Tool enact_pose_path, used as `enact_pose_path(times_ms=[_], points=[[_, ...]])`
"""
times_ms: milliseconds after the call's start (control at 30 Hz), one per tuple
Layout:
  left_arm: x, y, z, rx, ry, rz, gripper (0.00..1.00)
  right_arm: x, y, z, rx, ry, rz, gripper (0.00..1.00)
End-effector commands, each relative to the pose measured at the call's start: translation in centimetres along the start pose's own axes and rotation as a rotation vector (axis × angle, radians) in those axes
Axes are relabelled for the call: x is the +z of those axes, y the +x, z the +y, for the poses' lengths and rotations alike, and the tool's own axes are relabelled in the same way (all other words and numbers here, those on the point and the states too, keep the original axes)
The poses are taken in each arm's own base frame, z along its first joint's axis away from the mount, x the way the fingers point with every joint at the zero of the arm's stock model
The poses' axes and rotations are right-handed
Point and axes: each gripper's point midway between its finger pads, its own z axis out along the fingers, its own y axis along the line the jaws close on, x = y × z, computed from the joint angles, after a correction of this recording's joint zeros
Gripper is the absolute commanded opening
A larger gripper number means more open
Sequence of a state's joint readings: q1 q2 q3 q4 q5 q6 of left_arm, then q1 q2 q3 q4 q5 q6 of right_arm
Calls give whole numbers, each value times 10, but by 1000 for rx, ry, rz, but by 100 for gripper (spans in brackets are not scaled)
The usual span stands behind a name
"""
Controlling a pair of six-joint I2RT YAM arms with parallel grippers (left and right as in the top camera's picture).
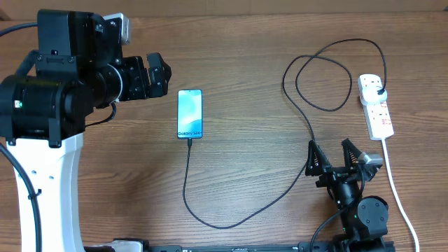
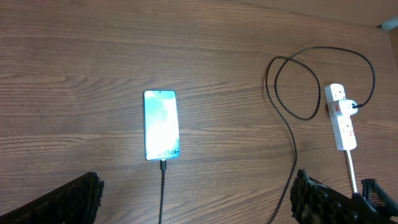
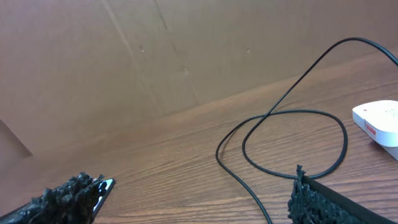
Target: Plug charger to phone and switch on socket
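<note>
The phone (image 1: 190,113) lies flat on the wooden table with its light blue screen lit; it also shows in the left wrist view (image 2: 161,125). The black charger cable (image 1: 231,217) has its tip in the phone's near end, loops across the table (image 2: 292,134) (image 3: 273,115), and its plug sits in the white socket strip (image 1: 376,106) (image 2: 342,119) (image 3: 380,119) at the right. My left gripper (image 1: 157,75) is open and empty, left of the phone. My right gripper (image 1: 336,155) is open and empty, near the front, left of the strip's cord.
The strip's thick white cord (image 1: 399,199) runs from the strip toward the front right edge. A brown cardboard wall (image 3: 155,56) stands behind the table. The left arm's large black and white base (image 1: 42,140) fills the left side.
</note>
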State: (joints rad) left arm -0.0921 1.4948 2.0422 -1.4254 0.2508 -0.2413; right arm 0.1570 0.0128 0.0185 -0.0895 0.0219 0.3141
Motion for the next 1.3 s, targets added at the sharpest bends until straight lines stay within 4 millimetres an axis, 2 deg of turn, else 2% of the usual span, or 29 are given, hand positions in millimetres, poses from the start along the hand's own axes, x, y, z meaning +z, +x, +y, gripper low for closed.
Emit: enact_pose_path(times_ms=[0, 1033, 1133, 1267], points=[[1, 0, -4, -3, 12, 4, 100, 0, 1, -1, 2, -1, -5, 100], [2, 0, -4, -3, 12, 5, 99, 0, 1, -1, 2, -1, -5, 100], [-6, 0, -6, 1, 16, -12, 100, 0, 1, -1, 2, -1, -5, 100], [-24, 4, -8, 11, 19, -50, 99, 0, 1, -1, 2, -1, -5, 100]])
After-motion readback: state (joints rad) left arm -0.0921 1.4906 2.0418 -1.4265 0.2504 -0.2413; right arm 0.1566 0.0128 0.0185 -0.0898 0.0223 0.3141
